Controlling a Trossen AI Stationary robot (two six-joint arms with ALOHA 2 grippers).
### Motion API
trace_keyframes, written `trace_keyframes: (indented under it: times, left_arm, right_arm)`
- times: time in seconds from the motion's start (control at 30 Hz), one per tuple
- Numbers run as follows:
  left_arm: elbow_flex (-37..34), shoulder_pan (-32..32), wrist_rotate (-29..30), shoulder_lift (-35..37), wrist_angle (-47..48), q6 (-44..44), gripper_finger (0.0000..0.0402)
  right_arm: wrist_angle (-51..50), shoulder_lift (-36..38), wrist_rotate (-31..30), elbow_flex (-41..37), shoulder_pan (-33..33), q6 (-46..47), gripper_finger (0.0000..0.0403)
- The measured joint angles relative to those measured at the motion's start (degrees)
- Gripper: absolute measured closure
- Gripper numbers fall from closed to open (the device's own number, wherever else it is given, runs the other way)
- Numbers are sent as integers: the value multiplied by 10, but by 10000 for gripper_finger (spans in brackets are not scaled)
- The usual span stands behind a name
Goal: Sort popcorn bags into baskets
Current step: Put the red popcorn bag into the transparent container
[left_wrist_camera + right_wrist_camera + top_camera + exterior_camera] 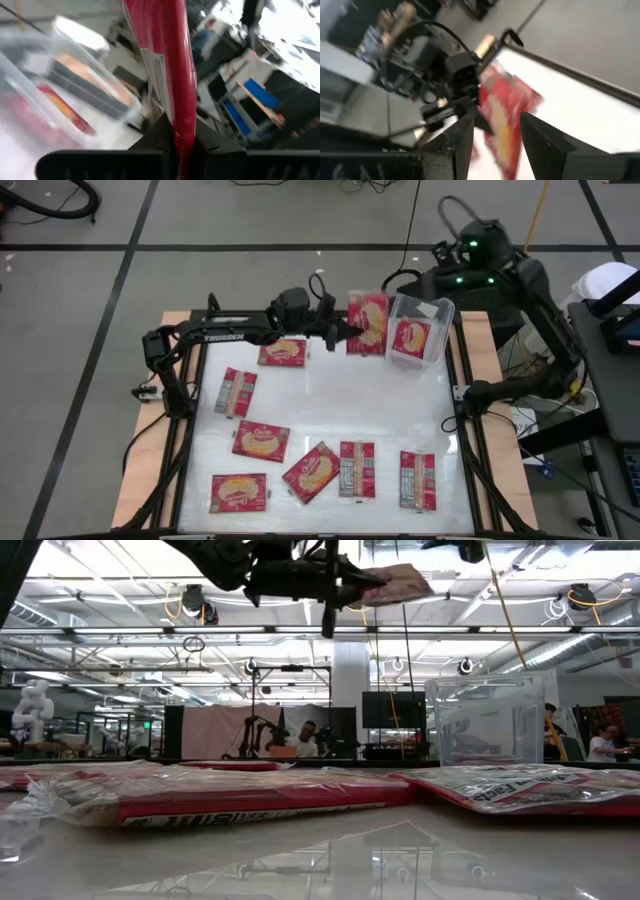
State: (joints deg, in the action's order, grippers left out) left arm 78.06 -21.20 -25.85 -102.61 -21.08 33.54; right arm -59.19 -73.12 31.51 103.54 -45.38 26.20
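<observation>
Above table's far edge, popcorn bag [367,322] clamped by left gripper [340,330], held aloft just beside basket [421,330], bag's long axis across approach; right gripper [495,131] parted, empty, moving nr far-right corner.

A white glossy tabletop [320,410] is framed by pale wooden edging [140,470]. Beyond it — grey floor [250,220] crossed by dark lines — seated people [308,740] are seen.

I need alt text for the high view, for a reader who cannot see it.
Seen from above, the left tool holds a red popcorn bag beside the clear basket, which already contains one bag. Seven more bags lie on the white table; the right arm moves at the far right corner.
</observation>
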Motion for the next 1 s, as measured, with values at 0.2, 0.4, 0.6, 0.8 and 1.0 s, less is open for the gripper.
trace_keyframes:
  times: [0.2,0.4,0.6,0.8,1.0]
  left_arm:
    - [0,19,-8,-10,10,-1,376]
    - [0,27,3,-10,18,-31,376]
    - [-1,22,2,-11,35,-30,376]
    - [0,20,3,-10,54,-46,376]
    - [0,20,2,-10,62,-72,376]
  right_arm:
    - [-39,-45,3,11,39,-37,242]
    - [-82,-91,19,11,72,-97,221]
    - [-84,-110,6,11,79,-138,278]
    - [-65,-88,-27,11,80,-181,294]
    - [-65,-76,-78,11,71,-224,212]
